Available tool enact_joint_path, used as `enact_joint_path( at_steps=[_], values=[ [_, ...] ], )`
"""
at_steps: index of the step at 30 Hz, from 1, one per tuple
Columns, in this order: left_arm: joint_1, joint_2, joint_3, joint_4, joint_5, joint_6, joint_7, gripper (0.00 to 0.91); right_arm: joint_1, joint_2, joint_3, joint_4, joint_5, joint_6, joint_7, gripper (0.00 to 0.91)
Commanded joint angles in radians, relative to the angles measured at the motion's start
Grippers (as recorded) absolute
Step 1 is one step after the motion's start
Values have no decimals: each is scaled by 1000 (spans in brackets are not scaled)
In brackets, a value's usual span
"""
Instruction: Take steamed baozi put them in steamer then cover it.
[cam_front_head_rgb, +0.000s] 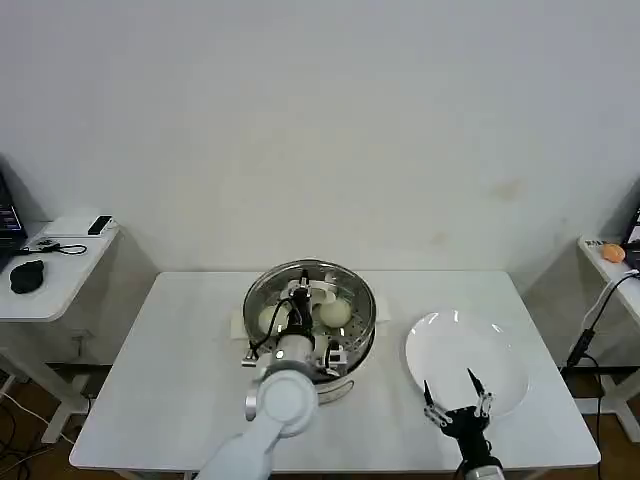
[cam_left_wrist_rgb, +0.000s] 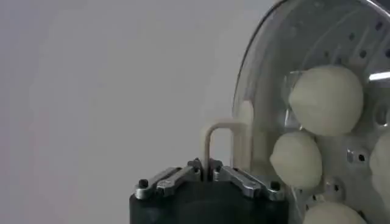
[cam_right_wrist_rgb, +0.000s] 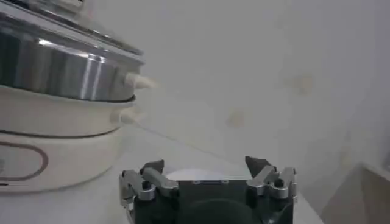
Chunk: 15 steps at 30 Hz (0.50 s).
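The steamer (cam_front_head_rgb: 362, 303) stands mid-table on its whitish base (cam_right_wrist_rgb: 55, 146). Off-white baozi (cam_front_head_rgb: 335, 313) lie inside it, and they show through the glass in the left wrist view (cam_left_wrist_rgb: 326, 100). The clear cover (cam_left_wrist_rgb: 268, 73) lies over the steamer's rim; I cannot tell whether it rests there. My left gripper (cam_front_head_rgb: 300, 298) is above the steamer's centre, shut on the cover's cream handle (cam_left_wrist_rgb: 222, 140). My right gripper (cam_front_head_rgb: 450, 392) hangs open and holds nothing, at the near edge of the white plate (cam_front_head_rgb: 470, 350).
The plate is bare, right of the steamer. A side table (cam_front_head_rgb: 60, 265) with a mouse and small devices stands at the left. Another side table (cam_front_head_rgb: 610, 265) with a cable is at the right. The table's front left is free.
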<state>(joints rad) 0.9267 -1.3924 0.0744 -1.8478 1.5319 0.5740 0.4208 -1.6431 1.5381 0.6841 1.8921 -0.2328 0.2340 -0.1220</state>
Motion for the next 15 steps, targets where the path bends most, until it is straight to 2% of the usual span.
enact_joint_path(
  at_steps=[1, 15],
  values=[
    [1, -8, 2, 11, 5, 0, -3, 0, 1, 0, -4, -3, -3, 1, 0, 907],
    [-1, -23, -7, 32, -3, -1, -18, 0, -1, -1, -11, -5, -7, 5, 0, 907]
  ],
)
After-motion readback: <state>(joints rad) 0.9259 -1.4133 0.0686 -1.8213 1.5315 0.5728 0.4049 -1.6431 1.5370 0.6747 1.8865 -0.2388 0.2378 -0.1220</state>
